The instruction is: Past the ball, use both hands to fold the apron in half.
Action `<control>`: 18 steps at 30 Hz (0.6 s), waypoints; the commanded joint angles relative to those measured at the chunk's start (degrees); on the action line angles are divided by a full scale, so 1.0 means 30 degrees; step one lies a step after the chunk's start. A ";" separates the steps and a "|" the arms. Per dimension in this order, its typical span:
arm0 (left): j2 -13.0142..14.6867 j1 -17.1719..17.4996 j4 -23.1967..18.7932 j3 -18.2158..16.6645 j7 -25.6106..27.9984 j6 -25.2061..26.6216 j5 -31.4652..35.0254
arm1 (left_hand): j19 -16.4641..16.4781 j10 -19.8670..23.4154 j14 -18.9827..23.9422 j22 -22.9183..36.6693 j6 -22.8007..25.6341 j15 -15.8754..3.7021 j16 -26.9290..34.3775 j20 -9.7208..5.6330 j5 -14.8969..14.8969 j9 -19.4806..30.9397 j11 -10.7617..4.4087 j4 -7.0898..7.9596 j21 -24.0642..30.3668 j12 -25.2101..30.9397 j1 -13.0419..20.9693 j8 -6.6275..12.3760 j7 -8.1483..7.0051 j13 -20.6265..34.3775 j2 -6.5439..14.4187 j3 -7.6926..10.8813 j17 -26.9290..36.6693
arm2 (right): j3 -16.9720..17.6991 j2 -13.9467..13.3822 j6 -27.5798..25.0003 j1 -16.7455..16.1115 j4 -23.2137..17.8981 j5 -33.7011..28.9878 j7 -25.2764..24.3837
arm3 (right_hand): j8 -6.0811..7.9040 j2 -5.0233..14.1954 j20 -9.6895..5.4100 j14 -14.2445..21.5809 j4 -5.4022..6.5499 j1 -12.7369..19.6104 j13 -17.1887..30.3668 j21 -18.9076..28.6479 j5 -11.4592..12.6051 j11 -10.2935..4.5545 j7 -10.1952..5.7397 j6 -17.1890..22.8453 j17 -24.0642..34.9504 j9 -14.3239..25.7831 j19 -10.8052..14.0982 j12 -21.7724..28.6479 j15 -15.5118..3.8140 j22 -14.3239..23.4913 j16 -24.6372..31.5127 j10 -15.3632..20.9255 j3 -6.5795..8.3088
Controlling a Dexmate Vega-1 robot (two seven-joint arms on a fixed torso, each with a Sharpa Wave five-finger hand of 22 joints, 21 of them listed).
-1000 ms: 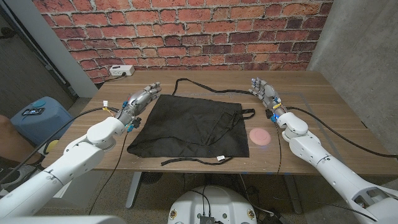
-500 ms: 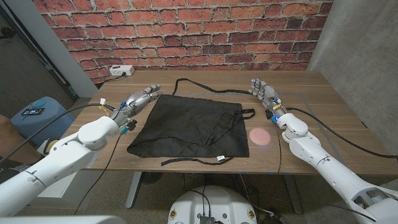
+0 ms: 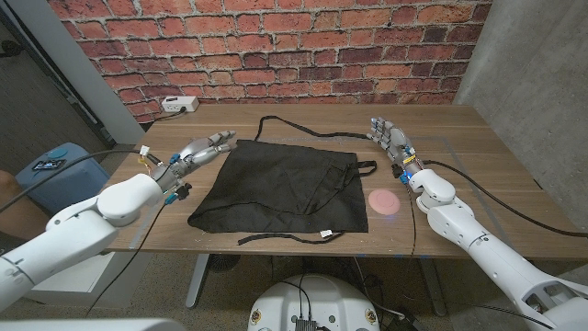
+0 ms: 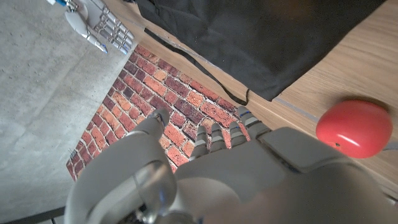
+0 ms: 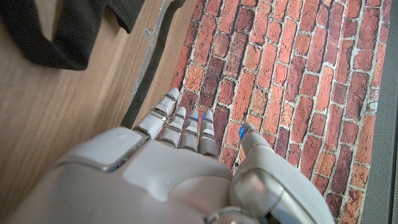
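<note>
Wooden table [image 3: 478,156] bears a limp, light apron [image 3: 285,188]; your left hand [image 3: 191,154] and right hand [image 3: 390,138] are spread empty, so pinch its near corners.

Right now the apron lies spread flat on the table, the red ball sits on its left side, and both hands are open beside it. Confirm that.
Yes: the ball sits on the apron's left side, near the left hand, as the left wrist view shows. The rest stands too: the apron lies spread on the table, and the left hand and right hand are open beside it.
</note>
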 commanded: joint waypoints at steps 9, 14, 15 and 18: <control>-0.0605 0.3828 -0.1787 -0.3970 -0.0083 0.1299 0.6196 | -0.0494 0.0125 -0.0034 0.0105 0.0304 -0.0589 0.0129 0.0288 -0.0462 0.0072 -0.0784 0.1131 -0.0141 -0.0020 -0.2086 0.0074 -0.0959 0.0010 -0.0428 -0.1291 0.0179 | -0.0190 0.0066 0.0015 0.0380 0.0244 -0.0405 -0.0037 | 0.0100 0.0087 -0.0645 -0.0086 -0.0052 0.0182 0.0055 0.0103 0.0002 0.0003 -0.0010 0.0048 0.0014 0.0056 -0.0144 0.0098 -0.0293 0.0030 0.0111 -0.0056 -0.0025; -0.1082 0.4671 -0.2503 -0.4791 -0.0139 0.2041 0.8705 | -0.0913 0.0138 0.0013 0.0107 0.0327 -0.0660 0.0150 0.0147 -0.0666 0.0078 -0.0879 0.1678 -0.0236 -0.0032 -0.2887 0.0064 -0.1176 -0.0006 -0.0453 -0.1640 0.0198 | -0.0199 0.0160 0.0088 0.0490 0.0402 -0.0395 -0.0005 | 0.0104 0.0088 -0.0643 -0.0085 -0.0050 0.0179 0.0055 0.0106 0.0000 0.0012 -0.0008 0.0055 0.0018 0.0057 -0.0149 0.0109 -0.0293 0.0030 0.0120 -0.0040 -0.0037; -0.1207 0.4785 -0.2649 -0.4921 -0.0236 0.2239 0.9073 | -0.0969 0.0105 0.0018 0.0106 0.0335 -0.0665 0.0150 0.0141 -0.0683 0.0078 -0.0923 0.1732 -0.0247 -0.0048 -0.2967 0.0065 -0.1193 -0.0008 -0.0454 -0.1669 0.0196 | -0.0209 0.0164 0.0092 0.0508 0.0424 -0.0412 -0.0001 | 0.0104 0.0088 -0.0644 -0.0080 -0.0050 0.0179 0.0055 0.0106 0.0000 0.0016 -0.0008 0.0056 0.0018 0.0057 -0.0150 0.0111 -0.0287 0.0030 0.0123 -0.0036 -0.0038; -0.1450 0.5034 -0.2925 -0.5189 -0.0657 0.2562 1.0103 | -0.1412 0.0020 -0.0017 0.0101 0.0216 -0.0726 0.0132 0.0100 -0.0775 0.0077 -0.0929 0.2112 -0.0333 -0.0093 -0.3486 0.0009 -0.1375 -0.0024 -0.0405 -0.1833 0.0198 | -0.0231 0.0209 0.0145 0.0579 0.0558 -0.0399 0.0091 | 0.0099 0.0084 -0.0645 -0.0092 -0.0049 0.0176 0.0055 0.0109 -0.0001 0.0023 -0.0012 0.0043 0.0019 0.0057 -0.0148 0.0113 -0.0282 0.0030 0.0121 -0.0035 -0.0045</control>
